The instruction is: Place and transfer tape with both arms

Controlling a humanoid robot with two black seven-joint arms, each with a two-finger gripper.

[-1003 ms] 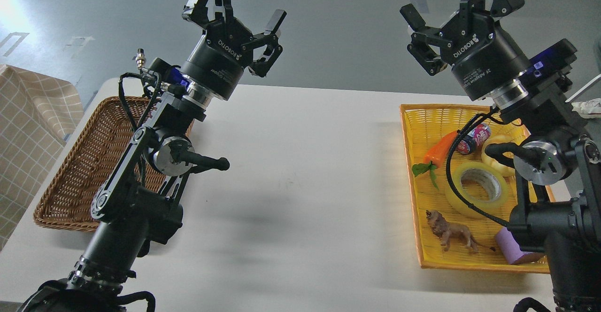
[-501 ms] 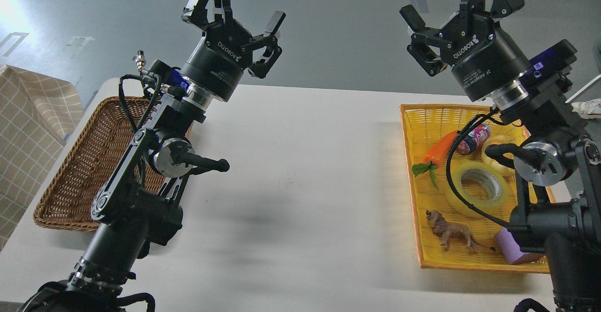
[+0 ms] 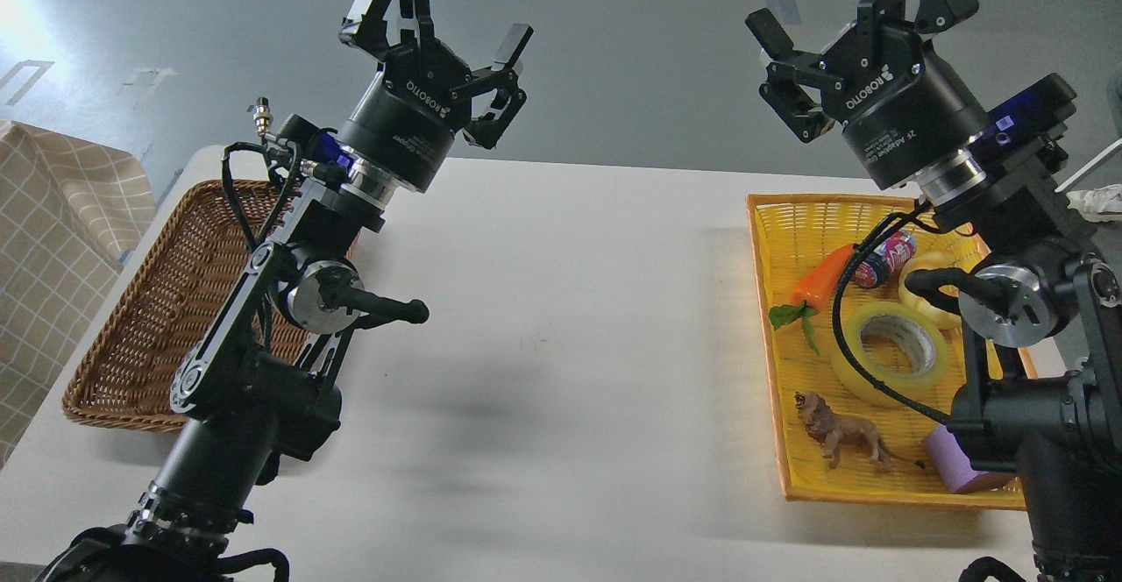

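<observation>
The roll of translucent yellow tape (image 3: 891,352) lies flat in the yellow basket (image 3: 775,231) at the right, partly crossed by my right arm's black cable. My left gripper (image 3: 443,17) is raised high over the table's far left part, open and empty. My right gripper (image 3: 846,3) is raised high above the far end of the yellow basket, open and empty, well above the tape. One right finger runs off the top edge.
The yellow basket also holds a toy carrot (image 3: 820,280), a small can (image 3: 881,259), a pale croissant toy (image 3: 931,273), a toy lion (image 3: 840,435) and a purple block (image 3: 955,468). A brown wicker basket (image 3: 149,319) stands at the left. The white table (image 3: 570,328) lies between them.
The left arm has barely moved. The right arm and the tape have not moved.
</observation>
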